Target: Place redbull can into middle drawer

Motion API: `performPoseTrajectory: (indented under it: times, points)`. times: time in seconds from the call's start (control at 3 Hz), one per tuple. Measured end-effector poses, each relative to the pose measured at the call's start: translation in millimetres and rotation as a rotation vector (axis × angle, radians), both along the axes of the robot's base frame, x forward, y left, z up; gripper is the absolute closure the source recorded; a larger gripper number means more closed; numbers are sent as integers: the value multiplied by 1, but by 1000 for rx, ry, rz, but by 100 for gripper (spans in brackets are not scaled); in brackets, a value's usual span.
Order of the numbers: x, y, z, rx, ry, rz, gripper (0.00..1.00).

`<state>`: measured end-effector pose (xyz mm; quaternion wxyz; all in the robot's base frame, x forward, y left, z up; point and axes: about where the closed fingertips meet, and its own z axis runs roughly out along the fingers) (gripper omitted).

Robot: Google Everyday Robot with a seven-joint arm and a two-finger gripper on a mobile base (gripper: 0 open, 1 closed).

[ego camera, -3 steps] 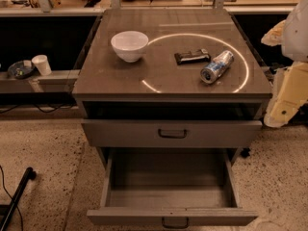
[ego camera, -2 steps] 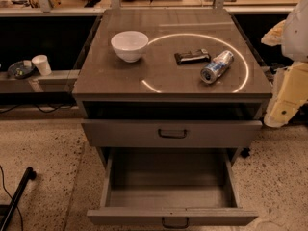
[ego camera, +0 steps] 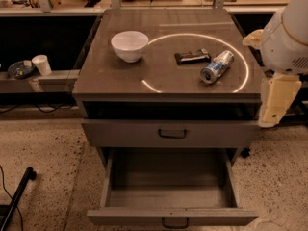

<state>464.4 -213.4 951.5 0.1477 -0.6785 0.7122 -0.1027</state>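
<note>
Dim room with a speckled beige floor (ego camera: pixel 43 153). A grey cabinet (ego camera: pixel 94 113) stands in the middle, and a thin bright ring of light (ego camera: pixel 192 34) lies across its brown worktop (ego camera: pixel 163 76). Behind it runs a long bench (ego camera: pixel 159 6). At left, a low grey ledge (ego camera: pixel 53 78) carries a white paper cup (ego camera: pixel 42 64) beside a dark dish (ego camera: pixel 20 69). A black pole (ego camera: pixel 17 198) lies at lower left. The gripper (ego camera: pixel 274 114) hangs at the right edge, beside the cabinet.
</note>
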Motion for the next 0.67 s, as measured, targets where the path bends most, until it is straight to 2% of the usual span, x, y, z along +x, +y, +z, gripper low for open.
performPoseTrajectory:
  times: [0.67]
  points:
    - [2,0,0,-30,0,35,0]
